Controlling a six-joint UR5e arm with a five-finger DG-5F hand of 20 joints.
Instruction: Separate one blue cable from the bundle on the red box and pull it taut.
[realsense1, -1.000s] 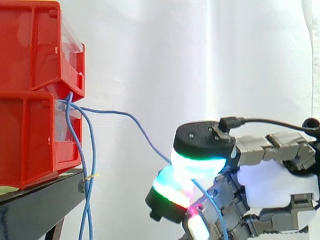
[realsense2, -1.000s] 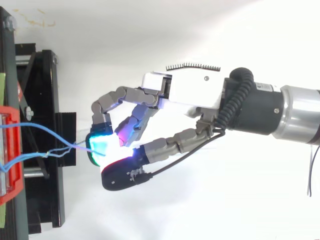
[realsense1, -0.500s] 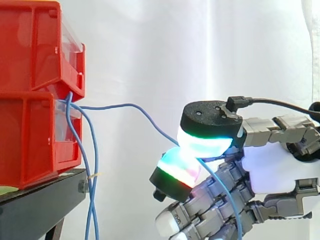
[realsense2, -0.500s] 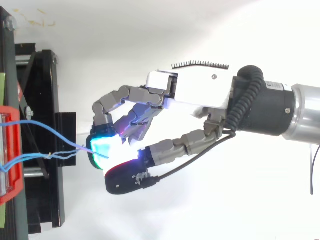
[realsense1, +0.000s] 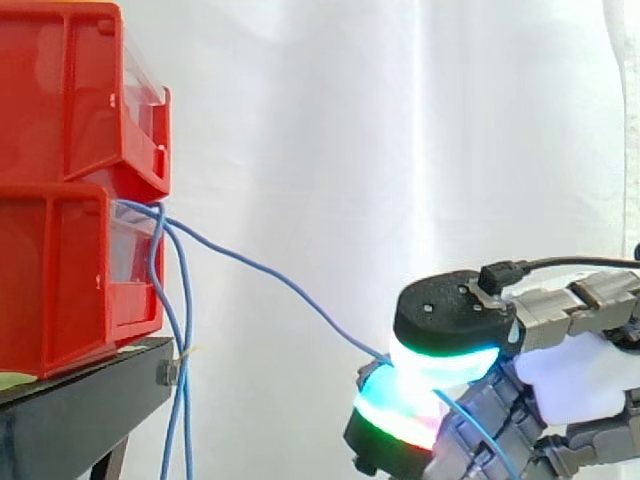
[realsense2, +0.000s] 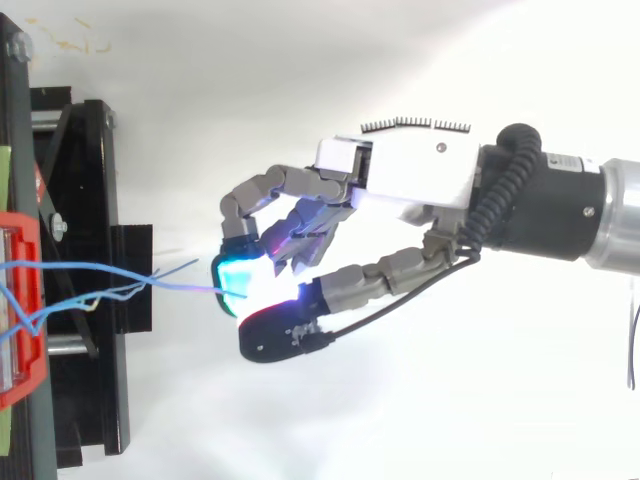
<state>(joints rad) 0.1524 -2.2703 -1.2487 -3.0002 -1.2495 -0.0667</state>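
- Since the earlier frame the robot hand (realsense2: 400, 175) has drawn back from the red box (realsense1: 60, 270) and dropped lower, and the blue cable (realsense1: 270, 275) now runs straighter.
- The robot hand pinches that cable between its glowing pads (realsense1: 445, 362).
- The cable leaves the box's front edge, apart from the bundle (realsense1: 187, 320) hanging past the stand's (realsense1: 80, 400) edge.
- Step in hand: pulling taut. A slight sag remains.
- Next move: probably retreat further from the box, keeping the pinch firm so the cable does not slip.
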